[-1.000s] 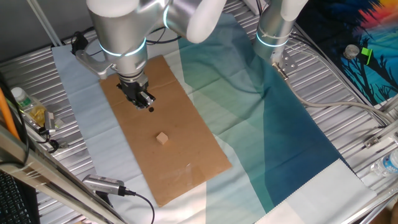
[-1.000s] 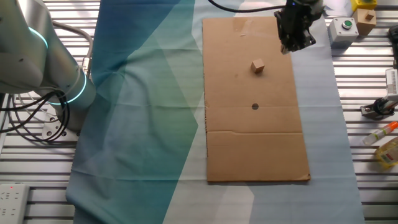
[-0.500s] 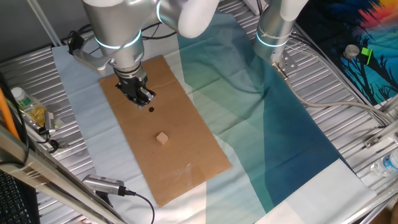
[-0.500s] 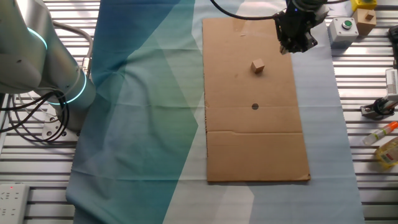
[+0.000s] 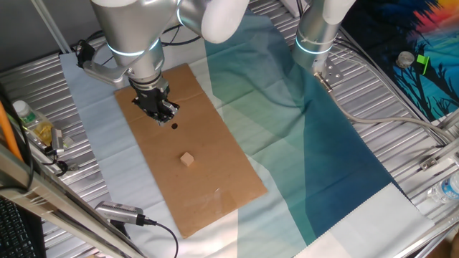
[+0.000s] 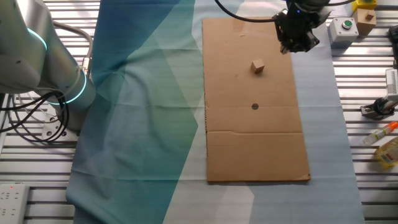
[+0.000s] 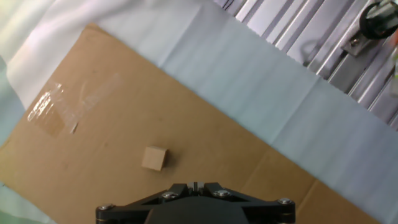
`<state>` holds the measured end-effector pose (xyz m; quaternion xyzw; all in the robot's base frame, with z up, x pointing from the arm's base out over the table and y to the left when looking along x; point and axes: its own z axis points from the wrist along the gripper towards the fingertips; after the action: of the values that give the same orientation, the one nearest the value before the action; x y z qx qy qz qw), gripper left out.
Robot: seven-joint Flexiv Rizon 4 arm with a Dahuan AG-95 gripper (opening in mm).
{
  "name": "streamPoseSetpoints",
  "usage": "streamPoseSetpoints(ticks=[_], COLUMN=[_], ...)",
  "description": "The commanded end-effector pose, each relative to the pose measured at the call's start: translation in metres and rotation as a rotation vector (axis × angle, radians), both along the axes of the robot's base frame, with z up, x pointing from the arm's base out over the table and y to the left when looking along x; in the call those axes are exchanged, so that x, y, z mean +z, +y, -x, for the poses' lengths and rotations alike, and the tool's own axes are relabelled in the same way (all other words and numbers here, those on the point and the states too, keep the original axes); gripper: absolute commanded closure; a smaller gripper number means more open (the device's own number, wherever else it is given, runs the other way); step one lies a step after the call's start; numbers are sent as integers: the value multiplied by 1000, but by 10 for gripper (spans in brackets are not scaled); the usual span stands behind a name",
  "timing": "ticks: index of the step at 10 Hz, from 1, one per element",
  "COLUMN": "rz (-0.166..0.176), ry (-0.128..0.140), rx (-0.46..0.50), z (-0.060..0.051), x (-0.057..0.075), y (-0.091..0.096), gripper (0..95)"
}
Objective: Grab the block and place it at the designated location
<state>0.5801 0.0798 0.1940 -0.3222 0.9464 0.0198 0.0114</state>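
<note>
The block (image 5: 187,159) is a small tan wooden cube lying free on the brown cardboard sheet (image 5: 215,183). It also shows in the other fixed view (image 6: 258,66) and in the hand view (image 7: 154,158). The designated location is a black dot (image 5: 174,126) on the sheet, also seen in the other fixed view (image 6: 255,106); the hand view does not show it. My gripper (image 5: 163,113) hovers above the sheet's edge, apart from the block, beside it in the other fixed view (image 6: 293,45). Its jaws are shut and empty in the hand view (image 7: 194,185).
A teal cloth (image 5: 308,143) covers the table beside the sheet. A second arm's base (image 6: 59,74) stands on it. A green button box (image 6: 344,26) and a clamp (image 6: 378,107) lie beyond the sheet's side. A bottle (image 5: 29,118) and a cabled tool (image 5: 122,213) lie nearby.
My gripper has turned slightly in place. The block has not moved.
</note>
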Motion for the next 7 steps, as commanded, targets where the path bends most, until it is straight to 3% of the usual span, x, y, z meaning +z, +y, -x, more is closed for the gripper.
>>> streamPoseSetpoints(ticks=[1,2,3,4,6,7], rz=[-14,-10,-8,-11,-11,-10], ry=[0,5,4,4,6,4], rx=[11,22,26,35,64,65], z=[-1,-1,-1,-1,0,7], x=[0,0,0,0,-1,-3], y=[0,0,0,1,1,9], gripper=[950,760,380,190,190,0])
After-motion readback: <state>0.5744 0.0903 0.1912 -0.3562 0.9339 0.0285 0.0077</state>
